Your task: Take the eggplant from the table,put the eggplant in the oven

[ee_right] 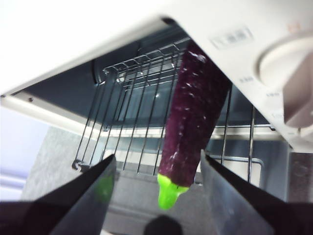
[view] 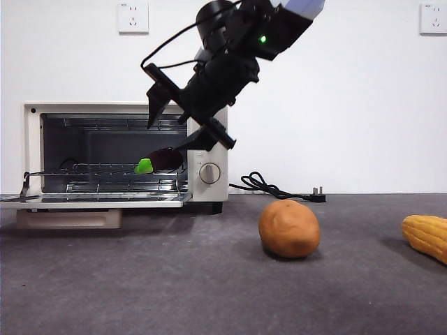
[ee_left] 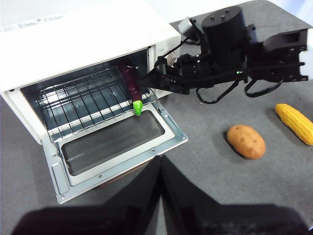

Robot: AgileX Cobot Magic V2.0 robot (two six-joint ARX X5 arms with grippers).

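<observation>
The eggplant (ee_left: 130, 83) is seen lying on the wire rack (ee_left: 83, 100) inside the open oven (ee_left: 73, 34), green stem toward the lowered door (ee_left: 115, 147). The right gripper (ee_right: 156, 196) is held just outside, jaws spread and empty. The left gripper (ee_left: 160, 196) is seen closed, well back.

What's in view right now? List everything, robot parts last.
eggplant: one, dark purple with green cap, lying on the oven rack at its right side, cap toward the door
oven: one, cream-white, door dropped open, on the table's left
rack: one, wire, inside the oven
potato: one, orange-brown, on the table right of the oven
corn: one, yellow, far right
cable: one, black, behind the potato
table: one, dark grey
sockets: two, white, on the wall
right hand: open near the eggplant
left hand: shut, above the open door
</observation>
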